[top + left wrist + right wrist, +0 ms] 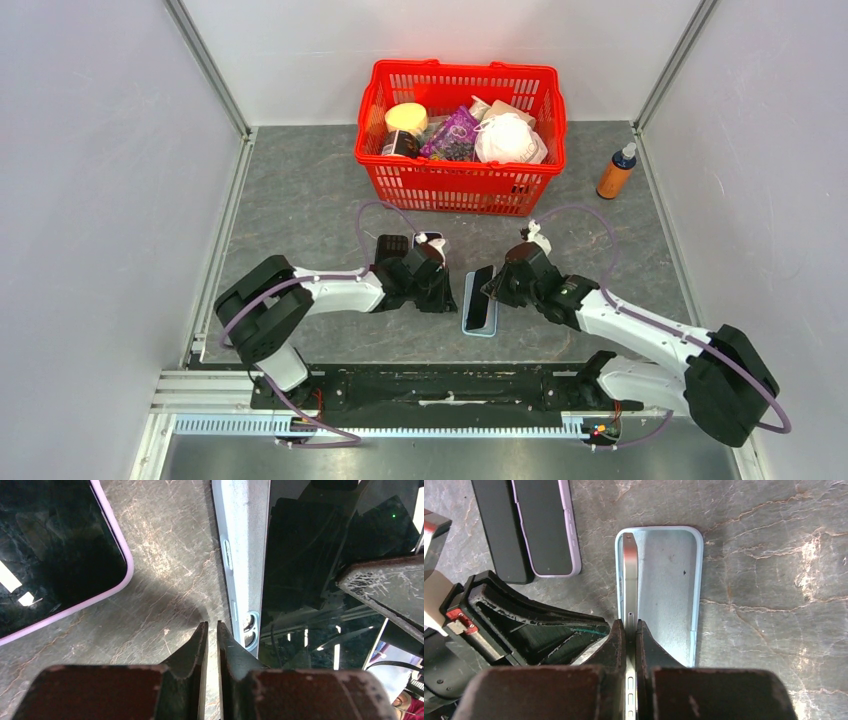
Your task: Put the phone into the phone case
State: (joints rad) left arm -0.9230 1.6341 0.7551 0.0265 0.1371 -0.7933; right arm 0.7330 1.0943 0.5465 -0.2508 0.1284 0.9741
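Pale-blue phone case [669,590] lies face-up; my right gripper [631,627] pinches the silver-edged phone [629,575] on edge inside one long wall. Tip flat, corners aligned; my left gripper [211,630], closed empty, waits alongside.

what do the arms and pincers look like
The left arm and right arm have black joints and white link shells, each trailed by a thin purple cable. The left pincer and right pincer are black, with two wedge-shaped fingers, scuffed pale at the edges.
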